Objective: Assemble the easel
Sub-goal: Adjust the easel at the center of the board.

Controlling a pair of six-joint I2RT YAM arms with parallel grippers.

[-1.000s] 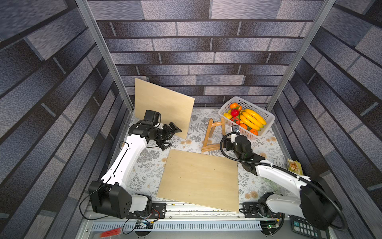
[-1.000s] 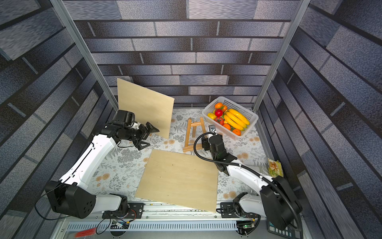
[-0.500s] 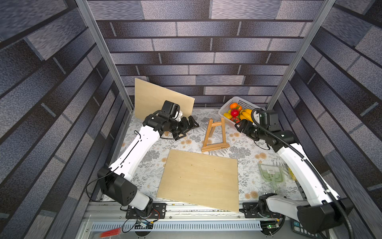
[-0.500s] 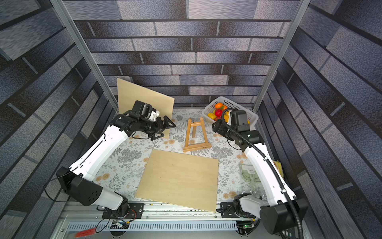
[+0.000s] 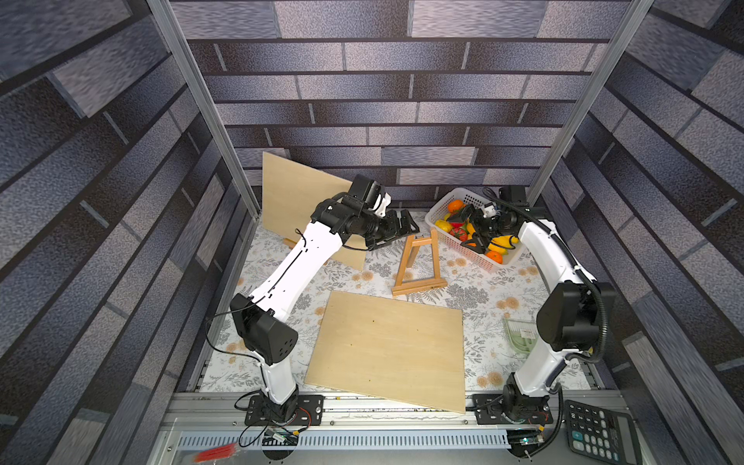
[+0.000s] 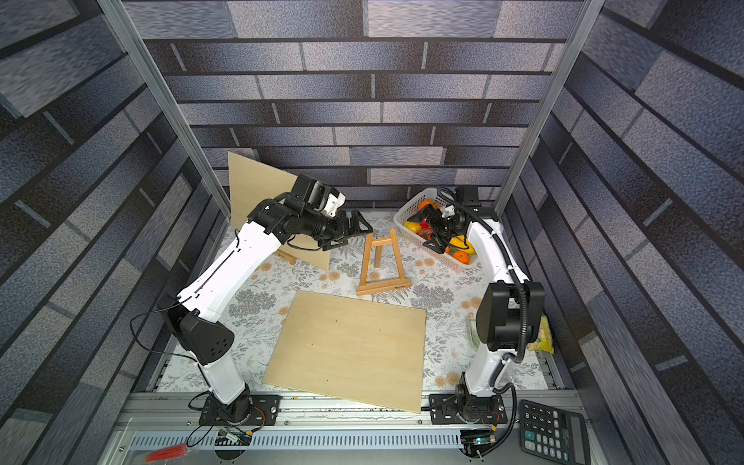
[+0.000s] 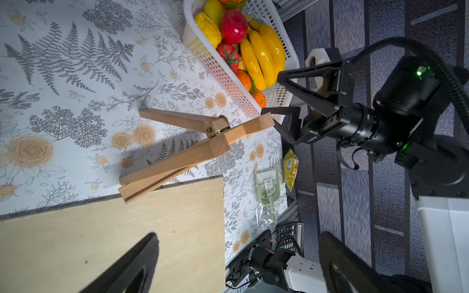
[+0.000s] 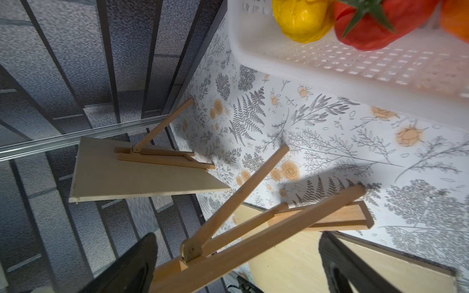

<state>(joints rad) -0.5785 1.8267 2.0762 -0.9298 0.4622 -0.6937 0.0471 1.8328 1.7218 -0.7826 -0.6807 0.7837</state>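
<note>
**Easel and grippers.** In both top views the easel (image 5: 418, 261) (image 6: 380, 261) stands upright on the floral cloth (image 5: 362, 277) with its legs spread. It is between the flat board (image 5: 386, 346) and the back wall, and the white basket (image 5: 475, 257) is just beside it. Your left gripper (image 5: 404, 229) hovers near the easel's top with its jaws wide apart and nothing in them. In the left wrist view its fingers (image 7: 132, 263) are cut off by the frame edge. Your right gripper (image 7: 271, 92) is likewise spread wide and empty. It is over the basket, apart from the easel.

**Writing.** The calculator (image 5: 596, 430) shows key markings too small to read. The green packet (image 7: 266, 185) carries a white label and the yellow packet (image 7: 289, 165) a printed code patch, both illegible.

**Hidden parts.** The left arm covers the upper right corner of the leaning board (image 5: 298, 205). The second easel (image 8: 152, 157) propping it shows clearly only in the right wrist view. The right gripper masks part of the fruit (image 5: 455, 206) in the basket, and the right arm's elbow overlaps the green packet.
</note>
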